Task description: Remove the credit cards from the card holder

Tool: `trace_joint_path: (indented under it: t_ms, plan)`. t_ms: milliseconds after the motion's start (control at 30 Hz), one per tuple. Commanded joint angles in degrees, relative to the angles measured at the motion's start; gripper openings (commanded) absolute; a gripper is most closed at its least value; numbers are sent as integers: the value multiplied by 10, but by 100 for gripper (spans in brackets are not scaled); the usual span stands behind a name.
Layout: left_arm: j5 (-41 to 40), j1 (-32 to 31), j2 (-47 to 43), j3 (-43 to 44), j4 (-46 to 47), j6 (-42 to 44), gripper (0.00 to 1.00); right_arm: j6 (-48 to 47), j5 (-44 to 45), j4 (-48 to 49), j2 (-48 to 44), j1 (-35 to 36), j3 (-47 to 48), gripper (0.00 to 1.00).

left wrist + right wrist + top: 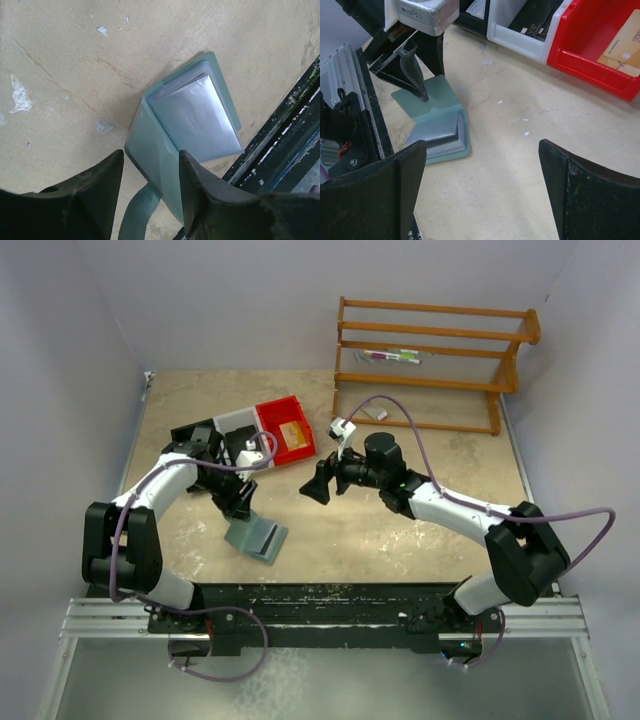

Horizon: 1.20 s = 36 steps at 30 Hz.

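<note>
The grey-green card holder lies open on the table near the front edge. Its cover flap is raised and stands between my left gripper's fingers, leaning on the right one. My left gripper is open around the flap, also in its wrist view. Grey-blue credit cards sit stacked in the holder's lower half, also in the right wrist view. My right gripper is open and empty, above the bare table right of the holder, midpoint in its wrist view.
A row of bins stands behind the left arm: black, white, red with a tan card inside. A wooden rack stands at the back right. A black rail runs along the near edge, close to the holder.
</note>
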Motion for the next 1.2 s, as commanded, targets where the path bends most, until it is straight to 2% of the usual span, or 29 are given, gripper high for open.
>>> trace_joint_path:
  t_ms: [0, 100, 233, 300, 400, 567, 733, 900, 1167]
  plan:
    - [2, -5, -9, 18, 6, -2, 43, 10, -21, 31, -13, 3, -2, 93]
    - [22, -6, 10, 28, -21, 17, 19, 13, -47, 31, -6, 3, 1, 94]
    - [54, -6, 29, 42, -51, 30, 5, 21, -120, 25, 14, 1, 7, 100]
    - [77, -6, 26, 51, -59, 33, 0, 12, -148, 22, 25, -4, 7, 100]
    - [119, -6, 11, 71, -66, 36, 0, -6, -117, 51, 25, -6, -15, 100]
    - [167, -6, -7, 95, -72, 39, 0, -18, -57, 173, 25, -2, -93, 100]
    - [160, -8, 6, 82, -70, 54, 0, -75, -3, 248, 54, 28, -137, 100]
    - [257, -8, 0, 107, -122, 92, 0, -85, 21, 340, 74, 45, -169, 100]
    - [304, -9, -8, 133, -148, 102, 0, -105, 45, 334, 115, 56, -145, 100]
